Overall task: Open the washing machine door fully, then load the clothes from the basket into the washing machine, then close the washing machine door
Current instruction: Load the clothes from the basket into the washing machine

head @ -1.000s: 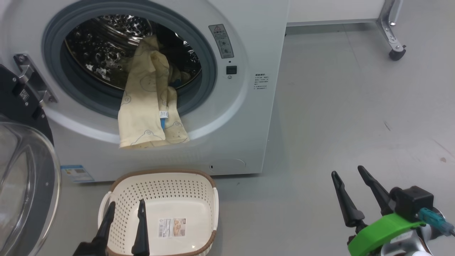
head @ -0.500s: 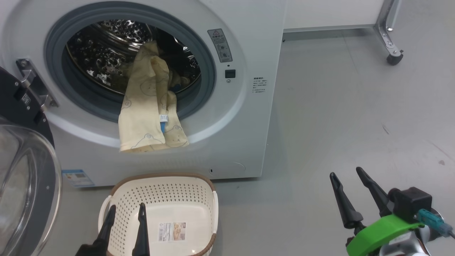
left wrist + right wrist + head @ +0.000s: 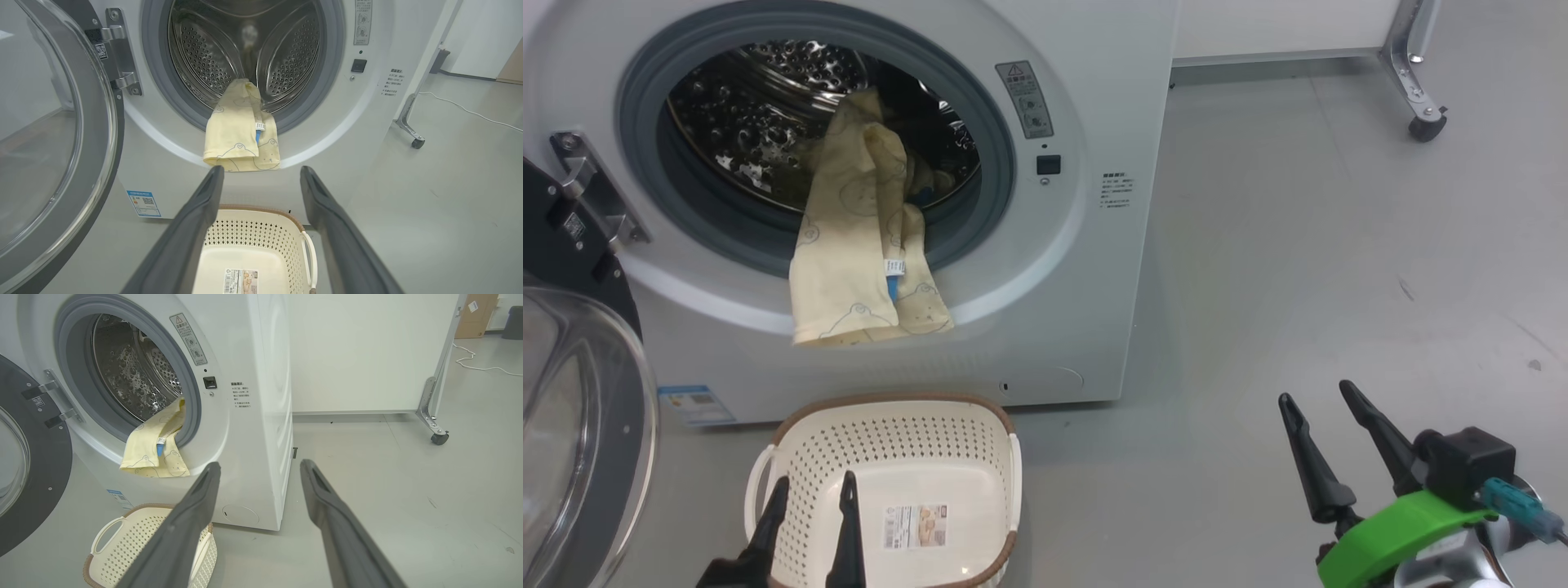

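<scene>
Across the washer's (image 3: pixel 1094 269) lower seal (image 3: pixel 731 245) the clothes (image 3: pixel 862 245) hang half in, half out, above the empty basket (image 3: pixel 890 406). Nothing has moved this past second; only our head camera drifted, so loading stays unfinished, the door (image 3: pixel 572 408) wide open. Our left gripper (image 3: pixel 816 478) over the basket and right gripper (image 3: pixel 1315 391) over bare floor (image 3: pixel 1298 245) both gape fully, empty. Side-on, our right wrist view shows how far the cloth overhangs.

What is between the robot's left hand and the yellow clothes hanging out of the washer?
In the head view, the left hand sits over the basket; beyond it, only the white front of the washing machine lies before the clothes.
</scene>
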Robot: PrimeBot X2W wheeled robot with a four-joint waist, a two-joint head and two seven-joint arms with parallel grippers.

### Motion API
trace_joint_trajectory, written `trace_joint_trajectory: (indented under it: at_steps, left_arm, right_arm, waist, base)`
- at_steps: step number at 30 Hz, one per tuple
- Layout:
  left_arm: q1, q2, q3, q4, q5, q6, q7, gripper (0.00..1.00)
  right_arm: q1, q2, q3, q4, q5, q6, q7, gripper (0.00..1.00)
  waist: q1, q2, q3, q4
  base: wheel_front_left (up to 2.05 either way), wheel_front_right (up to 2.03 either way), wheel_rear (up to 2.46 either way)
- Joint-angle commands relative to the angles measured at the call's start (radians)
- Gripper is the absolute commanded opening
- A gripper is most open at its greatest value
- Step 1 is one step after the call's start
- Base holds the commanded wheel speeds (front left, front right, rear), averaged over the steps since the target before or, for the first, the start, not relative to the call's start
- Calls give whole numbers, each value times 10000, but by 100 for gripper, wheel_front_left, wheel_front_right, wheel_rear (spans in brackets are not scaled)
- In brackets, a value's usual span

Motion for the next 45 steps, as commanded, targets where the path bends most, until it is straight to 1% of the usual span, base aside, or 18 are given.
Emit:
trace_joint_trajectory:
  at_steps: [1,8,13,14,17,21,25,28,33,42,43,45]
  left_arm:
    - [-628,82,363,-223,-59,691,37,100]
    - [-1819,201,311,476,-276,276,655,100]
    - [-3136,255,137,1683,-502,-335,1304,100]
    - [-3136,255,137,1683,-502,-335,1304,100]
    - [-4059,267,72,2559,-690,-749,1752,100]
    - [-5445,265,10,3708,-861,-1176,2408,100]
    - [-6798,292,51,4767,-989,-1447,2906,100]
    - [-7707,376,111,5471,-1049,-1556,3243,100]
    - [-8998,635,278,6447,-1129,-1619,3647,100]
    - [-10629,1167,619,7906,-1252,-1425,4010,100]
    - [-10880,1241,657,8200,-1263,-1351,4062,100]
    - [-11075,1247,668,8424,-1273,-1274,4103,100]
  right_arm:
    - [-267,-108,203,-421,-43,2,-2,100]
    - [-578,-132,273,-515,49,2,-77,100]
    - [-942,-165,425,-417,192,2,-263,100]
    - [-942,-165,425,-417,192,2,-263,100]
    - [-1216,-195,580,-312,281,2,-414,100]
    - [-1650,-212,787,-128,438,2,-659,100]
    - [-2103,-188,1062,142,633,2,-932,100]
    - [-2420,-152,1259,378,798,2,-1163,100]
    - [-2859,-90,1487,785,1050,2,-1564,100]
    - [-3354,-39,1736,1397,1392,2,-2120,100]
    - [-3430,-26,1780,1492,1454,2,-2204,100]
    - [-3493,-18,1829,1581,1501,2,-2285,100]
  waist:
    - [1,-1,102,-32]
    - [1,-1,823,-187]
    - [1,-1,1498,-393]
    - [1,-1,1498,-393]
    - [1,-1,1956,-556]
    - [1,-1,2532,-789]
    - [1,-1,3091,-1128]
    - [1,-1,3524,-1440]
    - [1,-1,4202,-1979]
    - [1,-1,5096,-2645]
    - [1,-1,5236,-2721]
    - [1,-1,5321,-2767]
  base:
    - [0,0,0]
    - [0,0,0]
    - [0,0,0]
    - [0,0,0]
    - [0,0,0]
    - [0,0,0]
    - [0,0,0]
    - [0,0,0]
    - [0,0,0]
    - [0,0,0]
    - [0,0,0]
    - [0,0,0]
